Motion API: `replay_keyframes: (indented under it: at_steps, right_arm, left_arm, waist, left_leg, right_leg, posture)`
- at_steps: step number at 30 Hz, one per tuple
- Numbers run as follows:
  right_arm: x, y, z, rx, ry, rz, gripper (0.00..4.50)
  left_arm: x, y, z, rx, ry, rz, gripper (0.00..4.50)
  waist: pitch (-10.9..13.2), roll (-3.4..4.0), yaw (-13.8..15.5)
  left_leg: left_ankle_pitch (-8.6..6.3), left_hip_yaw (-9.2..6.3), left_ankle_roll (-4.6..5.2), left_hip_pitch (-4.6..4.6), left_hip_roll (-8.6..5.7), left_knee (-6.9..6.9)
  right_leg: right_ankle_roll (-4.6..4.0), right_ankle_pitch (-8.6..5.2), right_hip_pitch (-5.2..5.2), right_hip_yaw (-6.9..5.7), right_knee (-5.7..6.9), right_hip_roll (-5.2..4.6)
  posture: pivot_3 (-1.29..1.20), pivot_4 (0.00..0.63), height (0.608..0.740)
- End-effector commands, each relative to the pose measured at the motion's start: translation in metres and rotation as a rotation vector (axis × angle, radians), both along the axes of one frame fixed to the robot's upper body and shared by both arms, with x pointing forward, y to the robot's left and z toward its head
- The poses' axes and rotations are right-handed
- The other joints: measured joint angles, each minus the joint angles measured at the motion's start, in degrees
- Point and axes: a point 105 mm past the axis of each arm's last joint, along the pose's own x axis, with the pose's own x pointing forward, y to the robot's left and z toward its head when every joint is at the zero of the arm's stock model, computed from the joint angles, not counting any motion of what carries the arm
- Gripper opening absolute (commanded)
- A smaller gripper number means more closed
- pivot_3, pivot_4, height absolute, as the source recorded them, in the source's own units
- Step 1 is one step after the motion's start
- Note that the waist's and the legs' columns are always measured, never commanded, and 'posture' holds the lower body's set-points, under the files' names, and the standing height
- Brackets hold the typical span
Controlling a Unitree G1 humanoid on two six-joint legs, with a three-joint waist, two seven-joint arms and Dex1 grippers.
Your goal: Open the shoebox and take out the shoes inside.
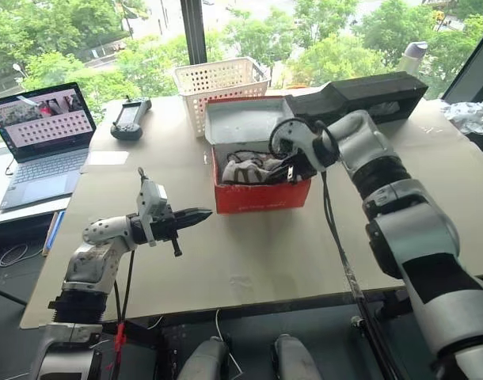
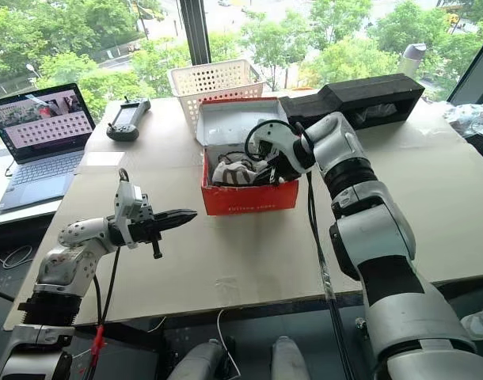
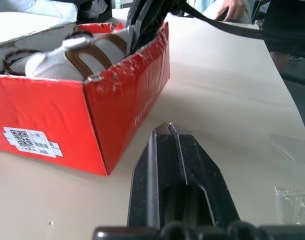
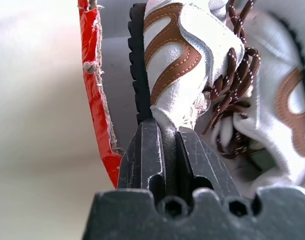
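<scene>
The red shoebox (image 1: 261, 196) stands open mid-table, its grey-white lid (image 1: 241, 120) folded back. Inside lie the shoes (image 1: 245, 169), white with brown stripes and dark laces. My right gripper (image 1: 293, 170) reaches down into the box's right end. In the right wrist view its fingers (image 4: 142, 150) are shut on the edge of one shoe (image 4: 177, 55), which is tipped up with its black sole toward the red wall (image 4: 95, 100). My left gripper (image 1: 206, 213) is shut and empty, held level above the table left of the box's front corner (image 3: 100, 130).
A white perforated basket (image 1: 219, 79) and a long black foam block (image 1: 360, 95) stand behind the box. A laptop (image 1: 43, 134), a black controller (image 1: 131, 117) and a paper sheet (image 1: 108, 157) lie at the left. A person's hand (image 3: 232, 9) shows beyond the table.
</scene>
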Motion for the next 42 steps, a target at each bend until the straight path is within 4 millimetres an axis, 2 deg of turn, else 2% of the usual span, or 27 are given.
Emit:
replay_keyframes:
  at_steps: [1,7,9,13,18,20,22,24,27,33,36,37,39,40,42]
  right_arm:
    - [-0.005,0.007,0.033,0.078,-0.076,0.033,0.02]
    - [-0.007,0.002,0.049,0.165,-0.100,-0.012,0.02]
    - [-0.005,-0.006,0.041,0.168,-0.105,-0.052,0.02]
    - [-0.005,-0.010,0.028,0.189,-0.127,-0.097,0.02]
    - [-0.001,-0.017,0.010,0.152,-0.259,-0.145,0.02]
    - [-0.004,-0.013,0.016,0.237,-0.258,-0.163,0.02]
    - [-0.010,-0.010,0.030,0.328,-0.263,-0.166,0.02]
    - [-0.020,-0.009,0.047,0.430,-0.245,-0.158,0.02]
    - [-0.035,-0.008,0.063,0.534,-0.194,-0.150,0.02]
    - [-0.052,-0.010,0.053,0.523,-0.156,-0.163,0.02]
    - [-0.054,-0.015,0.059,0.555,-0.190,-0.196,0.02]
    - [-0.050,-0.023,0.068,0.584,-0.230,-0.243,0.02]
    - [-0.031,-0.059,0.086,0.588,-0.395,-0.438,0.02]
    - [-0.019,-0.089,0.085,0.518,-0.502,-0.581,0.02]
    - [-0.010,-0.125,0.082,0.418,-0.623,-0.740,0.02]
  left_arm:
    - [0.000,-0.001,0.006,0.001,-0.028,-0.005,0.00]
    - [0.001,-0.003,0.006,0.004,-0.031,-0.011,0.00]
    - [0.002,-0.004,0.006,0.002,-0.032,-0.011,0.00]
    - [0.001,-0.004,0.006,0.003,-0.032,-0.013,0.00]
    - [0.001,-0.004,0.006,0.005,-0.031,-0.012,0.00]
    - [0.001,-0.003,0.006,0.007,-0.031,-0.013,0.00]
    - [0.001,-0.003,0.006,0.008,-0.029,-0.014,0.00]
    - [0.001,-0.003,0.006,0.010,-0.027,-0.014,0.00]
    - [0.000,-0.002,0.006,0.014,-0.027,-0.014,0.00]
    - [0.000,-0.002,0.006,0.014,-0.028,-0.012,0.00]
    - [0.000,-0.002,0.006,0.014,-0.029,-0.010,0.00]
    - [0.000,-0.001,0.006,0.013,-0.029,-0.009,0.00]
    - [-0.002,-0.001,0.005,0.009,-0.029,-0.005,0.00]
    - [-0.002,-0.001,0.005,0.005,-0.029,-0.003,0.00]
    - [-0.003,-0.002,0.005,-0.001,-0.030,0.000,0.00]
  waist:
    - [0.0,0.00,-0.1]
    - [0.0,0.00,0.0]
    - [0.0,0.00,0.0]
    - [0.0,-0.01,0.4]
    - [0.0,-0.01,0.3]
    - [0.0,-0.01,0.4]
    - [0.0,-0.02,0.4]
    - [0.0,-0.03,0.4]
    - [0.0,-0.03,0.6]
    - [0.0,-0.03,1.4]
    - [0.0,-0.04,1.5]
    - [0.0,-0.04,1.5]
    - [0.0,-0.04,1.5]
    - [0.0,-0.04,1.6]
    - [0.0,-0.04,2.2]
  left_leg:
    - [0.00,0.00,0.00,0.00,0.00,-0.03]
    - [-0.01,0.00,-0.02,0.00,0.01,0.02]
    - [-0.01,0.00,-0.02,0.00,0.01,0.03]
    - [-0.01,0.00,-0.02,0.00,0.00,0.06]
    - [-0.01,0.01,-0.02,0.00,0.01,0.09]
    - [-0.01,0.01,-0.02,0.00,0.02,0.12]
    - [0.00,0.01,-0.01,-0.01,0.01,0.13]
    - [0.00,0.01,-0.01,-0.02,0.02,0.12]
    - [0.00,0.00,0.00,-0.03,0.04,0.11]
    - [-0.01,0.00,0.00,-0.03,0.04,0.15]
    - [-0.01,0.01,0.00,-0.06,0.01,0.15]
    - [-0.01,0.01,0.01,-0.08,0.01,0.16]
    - [-0.01,0.01,0.01,-0.12,0.01,0.16]
    - [-0.01,0.01,0.01,-0.11,0.01,0.16]
    - [-0.01,0.01,0.01,-0.11,0.00,0.17]
  right_leg:
    - [0.00,0.00,-0.01,0.00,-0.01,0.00]
    - [0.00,0.02,0.02,-0.04,0.02,0.00]
    - [0.01,0.03,0.04,-0.05,0.01,0.00]
    - [0.01,0.02,0.06,-0.06,0.00,-0.02]
    - [0.00,0.03,0.05,-0.04,0.03,-0.04]
    - [0.00,0.04,0.06,-0.06,0.03,-0.03]
    - [0.01,0.04,0.07,-0.05,0.02,-0.04]
    - [0.00,0.04,0.05,-0.04,0.02,-0.05]
    - [0.00,0.04,0.05,-0.05,0.02,-0.03]
    - [0.02,0.02,0.09,-0.12,-0.01,-0.14]
    - [0.03,0.02,0.08,-0.13,-0.02,-0.24]
    - [0.03,0.02,0.07,-0.13,-0.02,-0.24]
    - [0.03,0.02,0.05,-0.13,-0.03,-0.23]
    - [0.02,0.02,0.05,-0.14,-0.03,-0.23]
    - [0.03,0.02,0.09,-0.18,-0.04,-0.24]
  posture:
    - [0.00,0.150,0.738]
    - [0.00,0.150,0.738]
    - [0.00,0.150,0.738]
    - [0.00,0.150,0.738]
    - [0.00,0.150,0.738]
    - [0.00,0.150,0.738]
    - [0.00,0.150,0.738]
    - [0.00,0.150,0.738]
    - [0.00,0.150,0.738]
    - [0.00,0.150,0.738]
    - [0.00,0.150,0.738]
    - [0.00,0.150,0.738]
    - [0.00,0.150,0.738]
    - [0.00,0.150,0.738]
    - [0.00,0.150,0.738]
